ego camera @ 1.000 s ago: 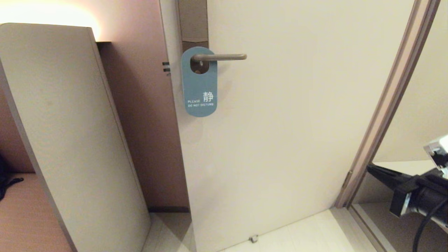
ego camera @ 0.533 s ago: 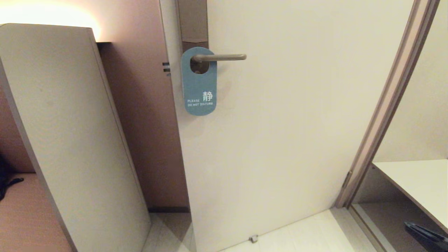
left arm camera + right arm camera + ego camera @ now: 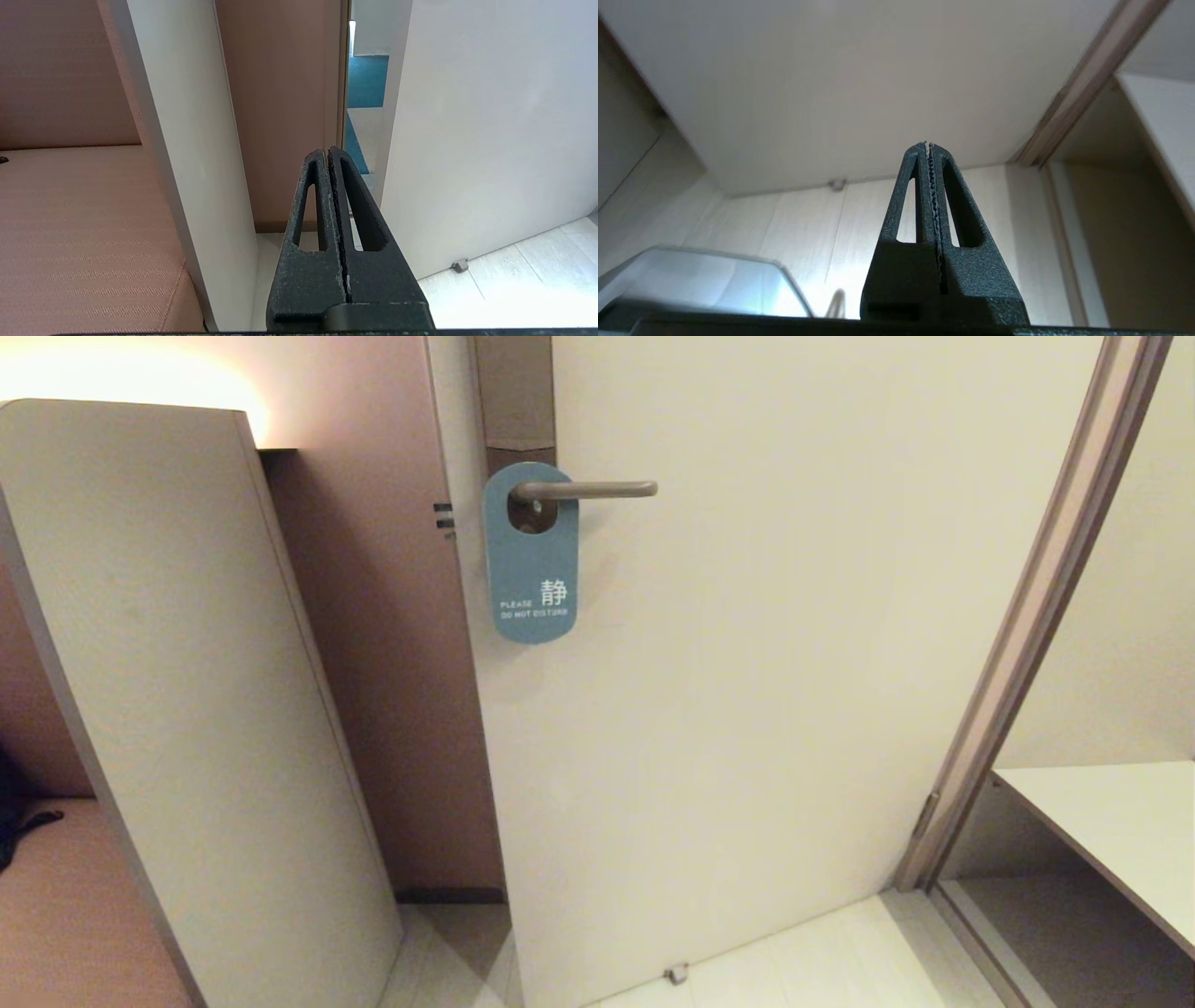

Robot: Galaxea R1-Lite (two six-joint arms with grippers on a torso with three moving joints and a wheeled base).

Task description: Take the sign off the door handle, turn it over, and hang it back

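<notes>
Left gripper (image 3: 328, 150), fingers (image 3: 310, 205) together, nr door (image 3: 490, 116).

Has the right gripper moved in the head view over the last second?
Yes. It sat by the shelf at the lower right edge, sank below it, and is now out of that view.

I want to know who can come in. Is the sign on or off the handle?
On. The sign hangs from the door handle, blue side out.

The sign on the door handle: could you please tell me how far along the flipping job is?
The sign hangs on the door handle with its blue "DO NOT DISTURB" side facing out. I can't tell whether it has already been turned over. Nothing is in hand: the left gripper and right gripper are both shut on nothing, away from the door. No further step is visibly under way.
</notes>
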